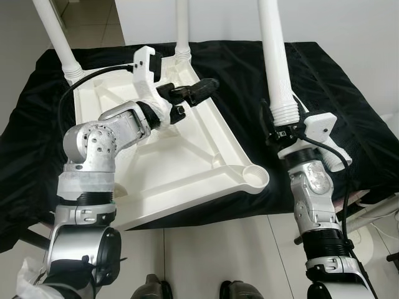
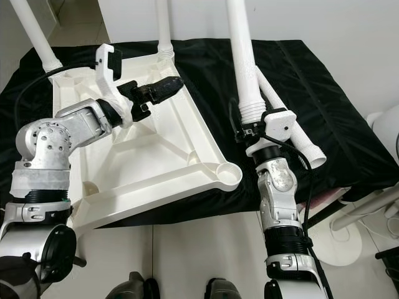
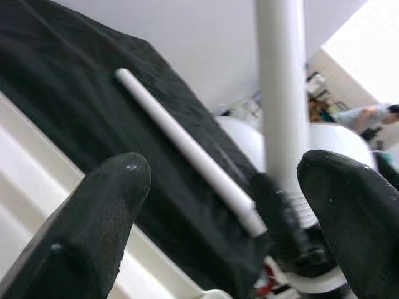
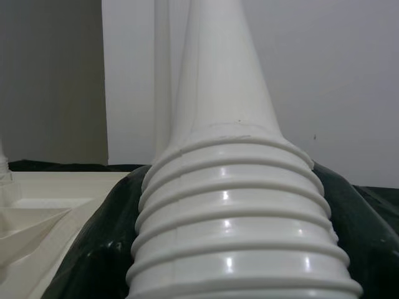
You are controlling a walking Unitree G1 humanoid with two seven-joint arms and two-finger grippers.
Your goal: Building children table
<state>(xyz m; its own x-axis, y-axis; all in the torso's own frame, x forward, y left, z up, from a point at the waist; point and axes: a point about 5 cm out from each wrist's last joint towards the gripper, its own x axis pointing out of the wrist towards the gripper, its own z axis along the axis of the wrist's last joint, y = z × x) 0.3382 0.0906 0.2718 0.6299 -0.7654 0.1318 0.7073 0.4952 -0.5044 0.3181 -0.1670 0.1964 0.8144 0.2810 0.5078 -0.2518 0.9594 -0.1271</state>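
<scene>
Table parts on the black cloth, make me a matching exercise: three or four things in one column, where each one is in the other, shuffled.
1. tabletop
2. right hand
3. left hand
4. loose leg

a. lying flat on the black cloth
b. open above the tabletop
c. upside down, two legs screwed in at the far corners
d. clamped on an upright leg at its threaded end

Pairs: 1-c, 2-d, 3-b, 4-a

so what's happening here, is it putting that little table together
Yes. A white tabletop lies upside down on a black cloth, with two legs already standing in its far corners. The right hand grips a third leg upright by its threaded end, beside the empty near corner socket. The left hand hovers open over the tabletop. A fourth leg lies on the cloth.
</scene>
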